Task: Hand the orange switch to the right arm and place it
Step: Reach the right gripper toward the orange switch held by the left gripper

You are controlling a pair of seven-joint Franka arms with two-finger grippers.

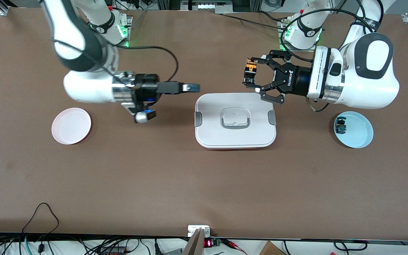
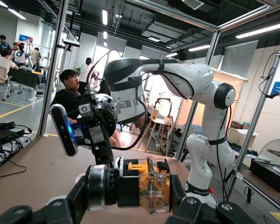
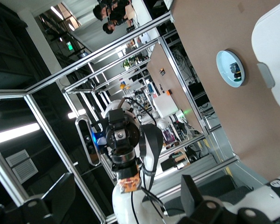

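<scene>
My left gripper (image 1: pixel 250 75), the black ROBOTIQ claw, is shut on the orange switch (image 1: pixel 249 69) and holds it in the air over the table, beside the white container's corner at the left arm's end. In the left wrist view the switch (image 2: pixel 151 186) lies crosswise between the left gripper's (image 2: pixel 135 193) jaws. My right gripper (image 1: pixel 192 87), slim and black, is open and empty, level with the switch and pointing at it across a gap. In the right wrist view the switch (image 3: pixel 130 183) shows far off between the right gripper's (image 3: pixel 107 205) spread fingers.
A white lidded container (image 1: pixel 204 134) lies mid-table below both grippers. A pale pink plate (image 1: pixel 71 125) sits toward the right arm's end. A light-blue plate (image 1: pixel 358 132) toward the left arm's end holds a blue-capped switch (image 1: pixel 340 126).
</scene>
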